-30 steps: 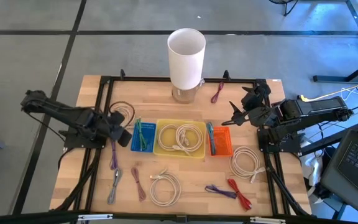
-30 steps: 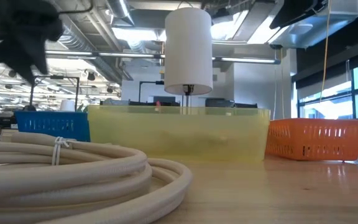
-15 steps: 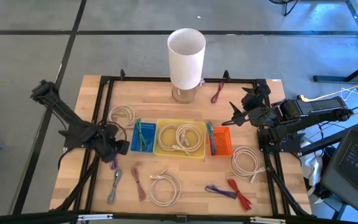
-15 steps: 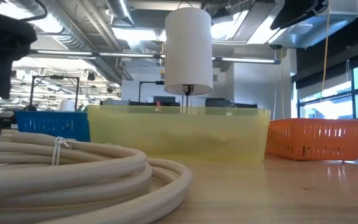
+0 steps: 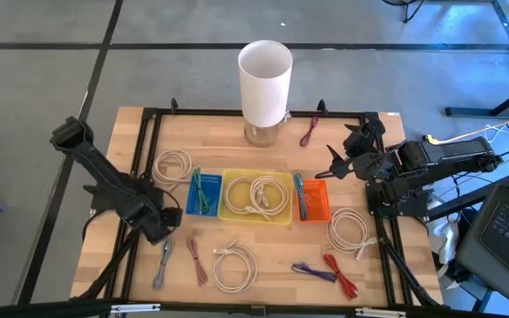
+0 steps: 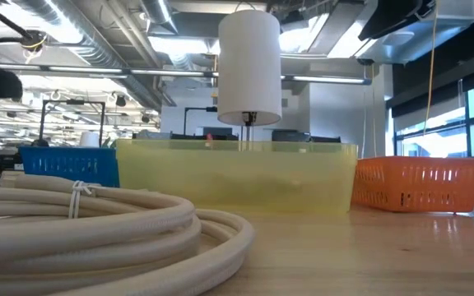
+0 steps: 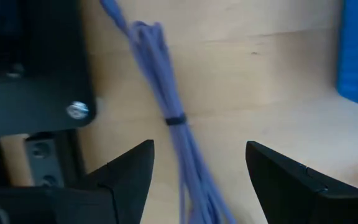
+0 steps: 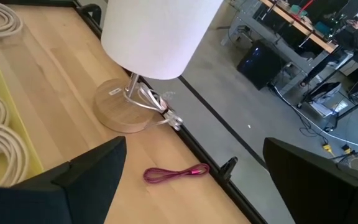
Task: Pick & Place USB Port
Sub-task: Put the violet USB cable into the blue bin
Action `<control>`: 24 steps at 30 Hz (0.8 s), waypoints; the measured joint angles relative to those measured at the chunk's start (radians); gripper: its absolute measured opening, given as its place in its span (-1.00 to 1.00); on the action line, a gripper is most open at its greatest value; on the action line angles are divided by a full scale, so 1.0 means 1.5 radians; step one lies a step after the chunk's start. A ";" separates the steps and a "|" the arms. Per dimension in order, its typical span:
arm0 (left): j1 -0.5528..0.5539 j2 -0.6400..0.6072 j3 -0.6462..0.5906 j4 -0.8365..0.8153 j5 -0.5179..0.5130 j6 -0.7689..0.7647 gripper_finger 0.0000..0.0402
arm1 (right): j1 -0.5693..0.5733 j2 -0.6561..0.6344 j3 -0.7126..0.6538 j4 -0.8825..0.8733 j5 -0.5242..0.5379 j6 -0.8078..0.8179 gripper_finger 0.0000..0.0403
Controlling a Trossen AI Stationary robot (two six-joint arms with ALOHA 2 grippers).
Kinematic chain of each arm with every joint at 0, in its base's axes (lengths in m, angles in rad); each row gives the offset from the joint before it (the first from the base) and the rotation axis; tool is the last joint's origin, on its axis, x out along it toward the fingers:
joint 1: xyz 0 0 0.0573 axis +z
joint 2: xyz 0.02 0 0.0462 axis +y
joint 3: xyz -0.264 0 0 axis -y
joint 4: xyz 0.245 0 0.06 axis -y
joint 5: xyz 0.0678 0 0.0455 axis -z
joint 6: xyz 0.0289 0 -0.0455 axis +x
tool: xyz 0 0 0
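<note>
Left gripper (image 5: pixel 155 227) is down over the purple cable (image 7: pixel 178 127) (bundled with a black tie) just beside the blue bin (image 5: pixel 203 194), fingers (image 7: pixel 124 177) spread open either side of it without touching, while the right gripper (image 5: pixel 343 162) waits open near the orange bin (image 5: pixel 315 201).

Light wooden slatted table (image 5: pixel 263 256) with a black metal frame, carrying bins and bundled cables.

A blue plastic basket (image 5: pixel 203 193), yellow translucent tray (image 5: pixel 256 196) and orange mesh basket (image 5: pixel 314 199) sit in a row mid-table; a white cylindrical lamp (image 5: pixel 264 81) on a round wooden base stands behind. A lavender tied cable (image 7: pixel 178 134) lies between the left gripper's open fingers (image 7: pixel 126 177). White coiled cables (image 5: pixel 235 265) and a magenta cable (image 8: pixel 176 173) lie around.
</note>
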 joint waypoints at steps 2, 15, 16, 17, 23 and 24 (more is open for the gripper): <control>0.010 0.012 0.000 -0.019 0.018 0.000 0.23 | 0.000 0.000 0.000 0.000 0.000 0.010 0.89; 0.044 0.072 -0.075 0.124 0.018 0.010 -0.20 | 0.000 0.000 0.000 0.000 -0.002 0.012 0.89; 0.044 0.074 -0.074 0.121 0.016 0.013 -0.28 | 0.000 0.000 0.000 0.000 -0.002 0.012 0.89; 0.044 0.074 -0.071 0.112 0.013 0.017 -0.36 | 0.000 0.000 0.000 -0.001 -0.002 0.012 0.89; 0.045 0.068 -0.032 0.014 -0.033 0.060 -0.91 | 0.000 0.000 0.000 0.000 -0.002 0.012 0.89; 0.044 0.062 -0.028 0.013 -0.038 0.063 -0.92 | 0.000 0.000 0.000 0.001 -0.002 0.012 0.89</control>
